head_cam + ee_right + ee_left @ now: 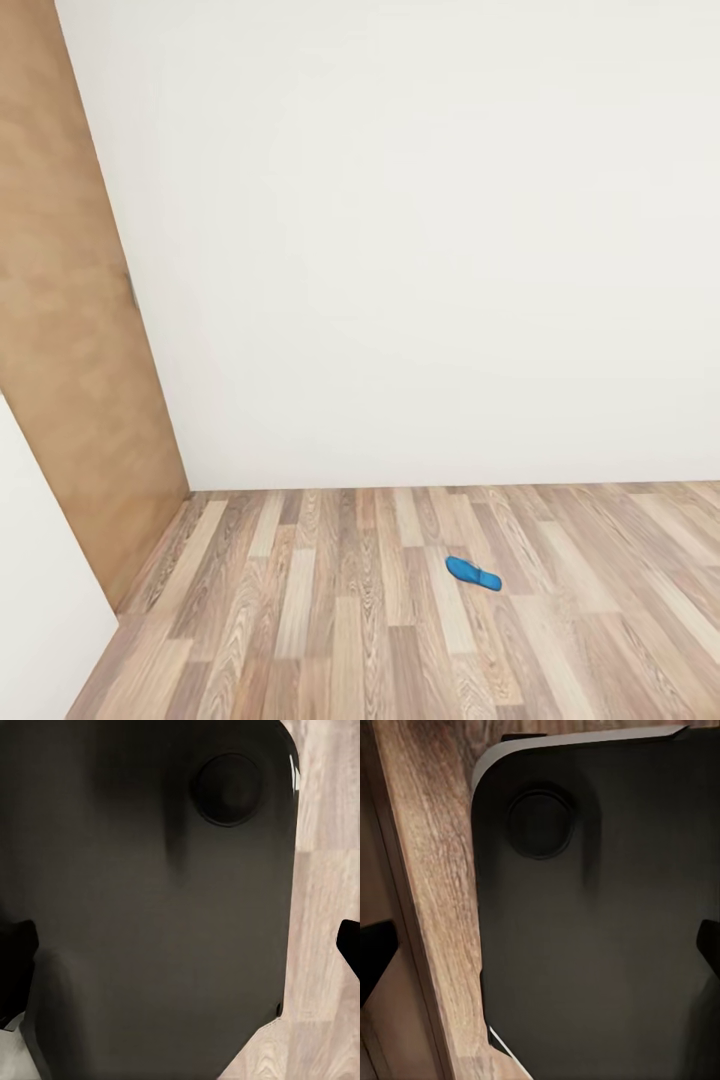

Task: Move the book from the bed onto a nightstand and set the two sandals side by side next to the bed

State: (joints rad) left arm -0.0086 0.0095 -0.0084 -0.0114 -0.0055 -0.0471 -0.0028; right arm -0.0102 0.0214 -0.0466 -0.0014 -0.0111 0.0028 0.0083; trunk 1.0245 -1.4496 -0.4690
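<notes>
Both grippers (540,952) (180,945) spread over base (600,945)

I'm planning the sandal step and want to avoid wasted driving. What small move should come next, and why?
Probably roll the base forward and slightly right toward the blue sandal, which lies alone on the wood-plank floor near the white wall. In both wrist views the finger tips sit wide apart with nothing between them, so the sandal looks too far to grasp yet.
</notes>
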